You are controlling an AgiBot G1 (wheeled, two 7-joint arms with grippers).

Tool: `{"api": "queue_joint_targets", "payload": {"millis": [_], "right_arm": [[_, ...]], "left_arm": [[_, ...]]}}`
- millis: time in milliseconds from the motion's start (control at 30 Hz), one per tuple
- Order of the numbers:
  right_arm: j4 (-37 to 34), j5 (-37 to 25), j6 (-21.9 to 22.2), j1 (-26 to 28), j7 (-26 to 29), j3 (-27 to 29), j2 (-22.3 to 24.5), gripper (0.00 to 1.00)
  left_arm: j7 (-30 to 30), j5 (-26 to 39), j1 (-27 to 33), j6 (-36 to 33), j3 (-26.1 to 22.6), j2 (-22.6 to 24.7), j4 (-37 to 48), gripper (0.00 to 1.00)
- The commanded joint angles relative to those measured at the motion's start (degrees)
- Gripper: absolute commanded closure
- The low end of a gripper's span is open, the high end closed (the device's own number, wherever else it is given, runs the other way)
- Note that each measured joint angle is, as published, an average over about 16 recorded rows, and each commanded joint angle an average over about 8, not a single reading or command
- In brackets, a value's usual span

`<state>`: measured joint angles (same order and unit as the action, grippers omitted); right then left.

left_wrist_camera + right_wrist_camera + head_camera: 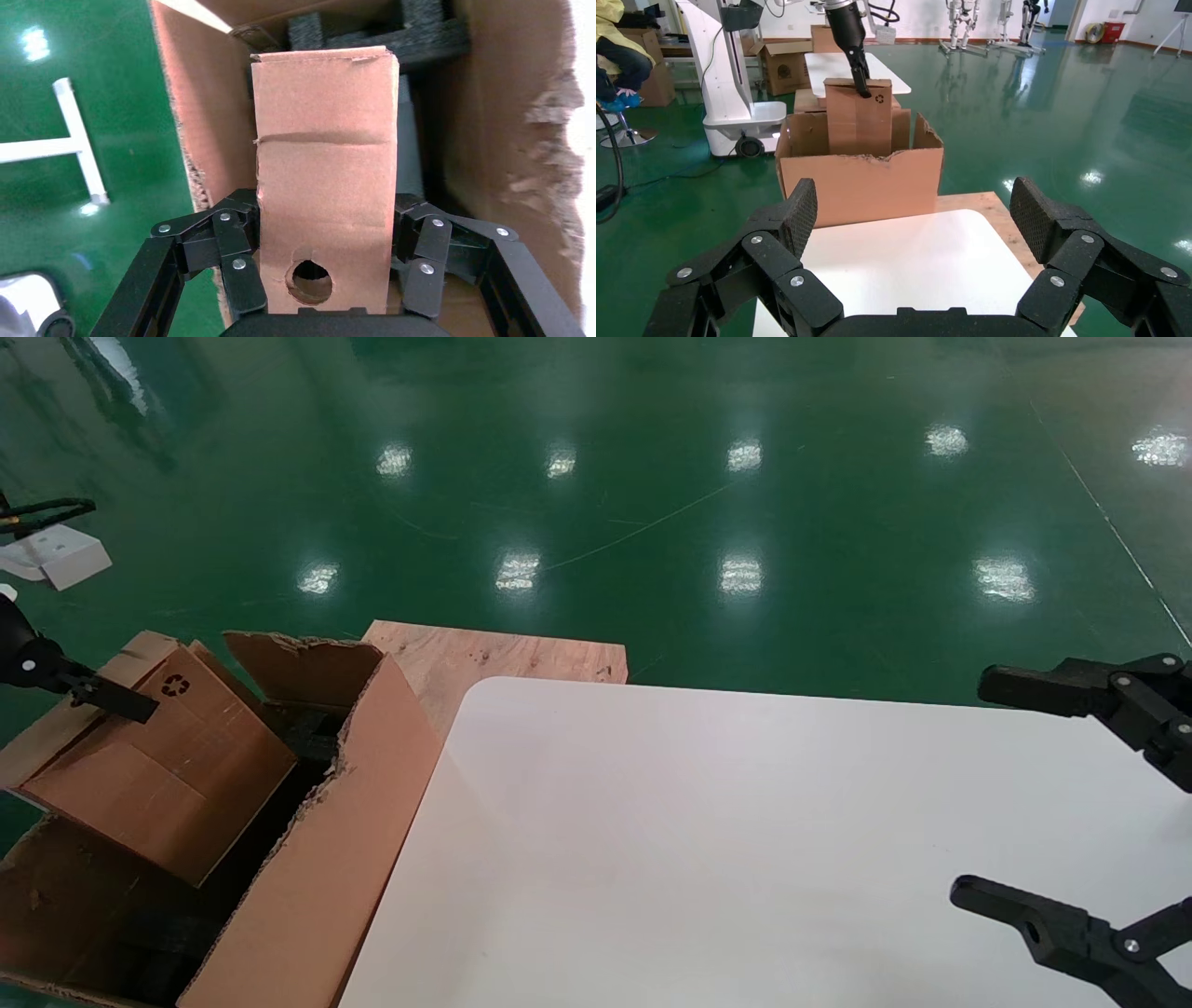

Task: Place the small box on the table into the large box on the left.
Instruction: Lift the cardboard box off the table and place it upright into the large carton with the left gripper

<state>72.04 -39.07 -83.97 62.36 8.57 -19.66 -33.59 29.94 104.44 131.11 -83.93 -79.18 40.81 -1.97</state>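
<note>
My left gripper [119,701] is shut on the small box [158,766], a brown carton with a black recycling symbol. The carton hangs tilted over the large box [345,831], its lower end inside the opening. In the left wrist view the fingers [242,281] press both sides of the small box [325,175] near its round hole, above black foam blocks [393,28] and the large box's torn wall [506,140]. My right gripper [1052,794] hovers open over the table [745,850] at the right edge. From the right wrist, the small box [857,123] stands upright in the large box [863,186].
A reddish plywood board [494,658] lies behind the table's far left corner, next to the large box. A white object [60,556] is mounted on my left arm at far left. Beyond the large box stand a white machine base [729,84] and more cartons [782,67].
</note>
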Motion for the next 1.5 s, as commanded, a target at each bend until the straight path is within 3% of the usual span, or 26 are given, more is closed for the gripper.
{"api": "queue_joint_targets", "payload": {"millis": [33,1500], "right_arm": [[0.0,0.0,0.0,0.0,0.0,0.0,0.0,0.0],[0.0,0.02,0.01,0.01,-0.01,-0.03,0.01,0.0]], "left_arm": [[0.18,0.06,-1.04,1.13,-0.04,0.17,0.32,1.0],[9.09,0.81,-15.05,13.94,-0.56,1.7,3.4,1.0]]}}
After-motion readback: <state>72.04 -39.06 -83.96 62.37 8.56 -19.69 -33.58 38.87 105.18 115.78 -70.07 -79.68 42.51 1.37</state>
